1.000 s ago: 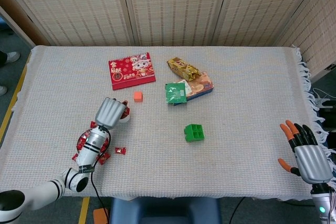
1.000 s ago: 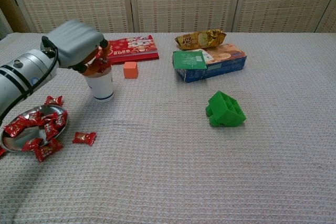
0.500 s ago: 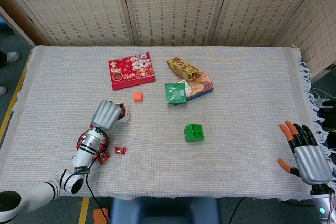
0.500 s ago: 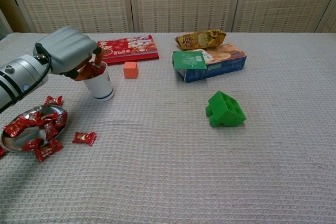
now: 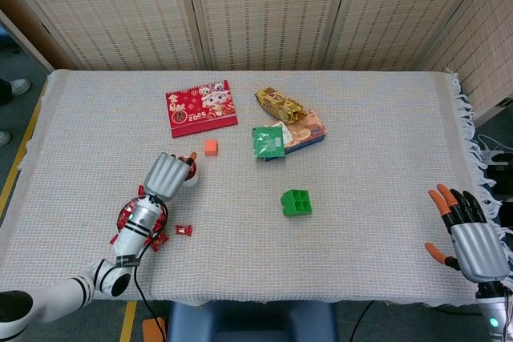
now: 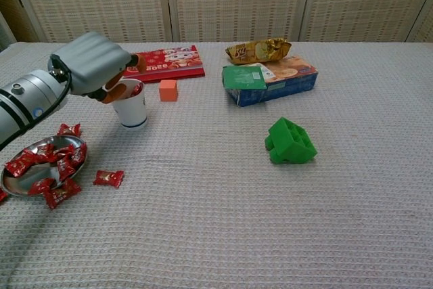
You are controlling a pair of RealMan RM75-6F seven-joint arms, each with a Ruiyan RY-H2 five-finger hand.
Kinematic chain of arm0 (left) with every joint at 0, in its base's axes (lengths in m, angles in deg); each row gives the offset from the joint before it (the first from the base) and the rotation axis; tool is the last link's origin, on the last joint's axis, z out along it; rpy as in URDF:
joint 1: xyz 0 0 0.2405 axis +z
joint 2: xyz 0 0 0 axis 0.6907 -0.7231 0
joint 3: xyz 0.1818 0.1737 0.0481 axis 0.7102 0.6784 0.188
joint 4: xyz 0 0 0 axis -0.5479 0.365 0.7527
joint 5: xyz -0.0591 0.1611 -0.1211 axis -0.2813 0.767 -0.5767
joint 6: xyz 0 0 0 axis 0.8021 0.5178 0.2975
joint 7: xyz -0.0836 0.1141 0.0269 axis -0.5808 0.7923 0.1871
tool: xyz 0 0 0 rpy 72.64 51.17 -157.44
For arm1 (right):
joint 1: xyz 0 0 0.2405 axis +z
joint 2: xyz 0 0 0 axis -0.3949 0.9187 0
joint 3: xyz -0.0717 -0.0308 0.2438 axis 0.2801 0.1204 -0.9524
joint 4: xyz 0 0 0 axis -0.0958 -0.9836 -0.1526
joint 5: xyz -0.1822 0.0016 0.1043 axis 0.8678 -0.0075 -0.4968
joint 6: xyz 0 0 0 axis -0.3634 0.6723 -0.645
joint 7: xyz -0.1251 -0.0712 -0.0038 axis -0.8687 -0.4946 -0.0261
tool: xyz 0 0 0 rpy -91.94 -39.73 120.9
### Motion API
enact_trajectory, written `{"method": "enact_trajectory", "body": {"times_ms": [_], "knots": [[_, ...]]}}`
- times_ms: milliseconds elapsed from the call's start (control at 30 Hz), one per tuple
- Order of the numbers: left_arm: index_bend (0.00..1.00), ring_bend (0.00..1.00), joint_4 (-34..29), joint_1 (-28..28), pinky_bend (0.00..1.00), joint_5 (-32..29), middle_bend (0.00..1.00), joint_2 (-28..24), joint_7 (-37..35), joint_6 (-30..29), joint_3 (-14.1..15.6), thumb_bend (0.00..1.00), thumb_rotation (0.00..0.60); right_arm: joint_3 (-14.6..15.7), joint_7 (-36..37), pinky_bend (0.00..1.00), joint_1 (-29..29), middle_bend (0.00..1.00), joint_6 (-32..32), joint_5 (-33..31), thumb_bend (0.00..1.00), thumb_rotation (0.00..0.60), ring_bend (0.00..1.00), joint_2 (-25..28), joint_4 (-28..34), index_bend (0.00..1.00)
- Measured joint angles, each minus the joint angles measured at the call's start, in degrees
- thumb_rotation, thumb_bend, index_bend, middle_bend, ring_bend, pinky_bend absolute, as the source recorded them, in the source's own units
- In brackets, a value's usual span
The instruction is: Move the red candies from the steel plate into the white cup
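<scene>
The white cup (image 6: pixel 131 108) stands left of centre with a red candy (image 6: pixel 136 89) showing at its mouth. My left hand (image 6: pixel 93 66) hovers at the cup's left rim, fingers apart and holding nothing that I can see. From the head view the left hand (image 5: pixel 169 174) covers most of the cup (image 5: pixel 191 179). The steel plate (image 6: pixel 12 185) at the front left holds several red candies (image 6: pixel 53 161). Loose candies (image 6: pixel 108 178) lie on the cloth beside it. My right hand (image 5: pixel 470 239) stays open at the front right edge, far from everything.
A red calendar (image 6: pixel 166 63) and an orange cube (image 6: pixel 168 90) lie behind the cup. A snack bag (image 6: pixel 258 51) and a blue box (image 6: pixel 270 79) sit at the back centre. A green block (image 6: pixel 291 141) stands mid-table. The cloth's fringed edge runs near the right hand.
The left hand dipped its fingers into the cup and tilted it, then opened a little. The cup stands straighter and a candy shows inside. The right hand has not moved.
</scene>
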Motion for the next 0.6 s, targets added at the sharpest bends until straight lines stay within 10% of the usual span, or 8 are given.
{"method": "enact_trajectory", "body": {"times_ms": [400, 600], "knots": [[0.16, 0.66, -11.5, 3.7, 1.0, 1.5, 0.36, -5.3, -2.6, -4.1, 1.9, 0.46, 0.6, 0.1, -0.1, 0.0, 0.2, 0.0, -0.5, 0.2, 0.13, 0.6, 0.0, -0.1, 0.0, 0.0], [0.14, 0.66, -25.5, 10.5, 1.0, 5.6, 0.28, -13.6, -7.8, -8.5, 9.0, 0.44, 0.6, 0.7, 0.0, 0.0, 0.2, 0.0, -0.3, 1.5, 0.13, 0.6, 0.0, 0.0, 0.2, 0.0]]}}
